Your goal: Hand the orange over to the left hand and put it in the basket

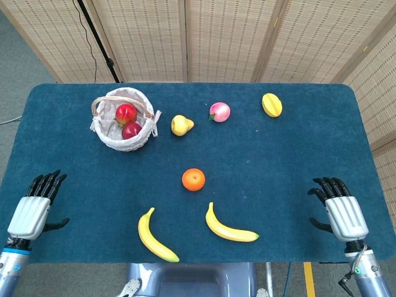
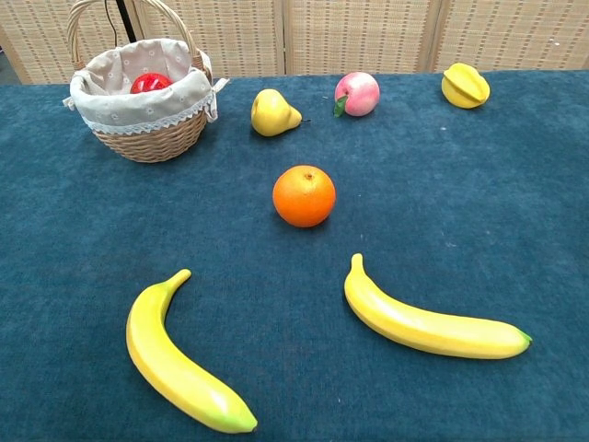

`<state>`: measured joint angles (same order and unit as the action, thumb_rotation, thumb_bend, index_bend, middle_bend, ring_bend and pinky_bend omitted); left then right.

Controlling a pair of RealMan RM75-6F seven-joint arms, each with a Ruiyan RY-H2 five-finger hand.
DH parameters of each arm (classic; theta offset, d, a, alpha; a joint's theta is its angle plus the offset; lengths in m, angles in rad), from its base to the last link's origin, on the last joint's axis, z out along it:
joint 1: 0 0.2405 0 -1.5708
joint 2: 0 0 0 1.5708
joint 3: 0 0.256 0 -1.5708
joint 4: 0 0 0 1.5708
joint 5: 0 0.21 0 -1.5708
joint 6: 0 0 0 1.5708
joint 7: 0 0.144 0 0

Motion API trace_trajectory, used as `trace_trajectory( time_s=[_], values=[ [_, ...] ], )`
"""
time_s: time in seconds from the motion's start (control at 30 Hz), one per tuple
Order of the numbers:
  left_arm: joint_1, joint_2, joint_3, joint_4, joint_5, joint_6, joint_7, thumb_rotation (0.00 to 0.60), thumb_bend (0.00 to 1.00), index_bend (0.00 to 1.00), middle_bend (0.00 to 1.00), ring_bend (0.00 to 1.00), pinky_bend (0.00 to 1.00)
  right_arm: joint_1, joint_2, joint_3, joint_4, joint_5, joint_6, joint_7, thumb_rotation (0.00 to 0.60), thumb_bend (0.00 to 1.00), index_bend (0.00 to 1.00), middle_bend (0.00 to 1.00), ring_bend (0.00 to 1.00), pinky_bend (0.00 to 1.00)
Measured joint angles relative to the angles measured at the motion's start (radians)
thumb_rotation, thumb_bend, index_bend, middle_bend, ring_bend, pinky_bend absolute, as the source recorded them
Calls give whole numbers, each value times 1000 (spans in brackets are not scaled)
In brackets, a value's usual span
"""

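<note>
The orange [image 1: 193, 179] [image 2: 304, 195] lies alone on the blue cloth near the table's middle, touched by neither hand. The wicker basket [image 1: 106, 133] [image 2: 147, 138], lined with white cloth, stands at the back left and holds two red fruits [image 1: 126, 113]. My right hand [image 1: 342, 212] hovers open at the front right corner, far from the orange. At the front left edge my left hand [image 1: 36, 207] is open too, fingers apart and holding nothing. Neither hand shows in the chest view.
Two bananas [image 1: 156, 236] [image 1: 230, 226] lie in front of the orange. Behind it are a yellow pear [image 1: 180, 125], a pink peach [image 1: 219, 112] and a yellow starfruit [image 1: 271, 104]. Folding screens stand behind the table.
</note>
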<state>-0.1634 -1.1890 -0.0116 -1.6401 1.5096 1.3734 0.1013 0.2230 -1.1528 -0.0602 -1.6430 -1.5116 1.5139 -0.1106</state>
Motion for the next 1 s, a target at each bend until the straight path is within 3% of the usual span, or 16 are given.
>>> trace_trajectory(
  time_s=[0.43,0.73,1.0],
  values=[
    [-203,-79,-95,-70,-7,-188,14,600,0,0,0,0,7,-131,-10,-42,53,-98,128,109,600,0,323,207,167,126],
    [-313,-207,-129,-155,-61,-291,155,600,0,0,0,0,7,-176,16,-28,37,-166,209,146,600,0,322,207,167,126],
    [-395,-339,-154,-107,-156,-356,221,600,0,0,0,0,7,-204,36,-16,29,-192,240,173,600,0,322,207,167,126]
  ],
)
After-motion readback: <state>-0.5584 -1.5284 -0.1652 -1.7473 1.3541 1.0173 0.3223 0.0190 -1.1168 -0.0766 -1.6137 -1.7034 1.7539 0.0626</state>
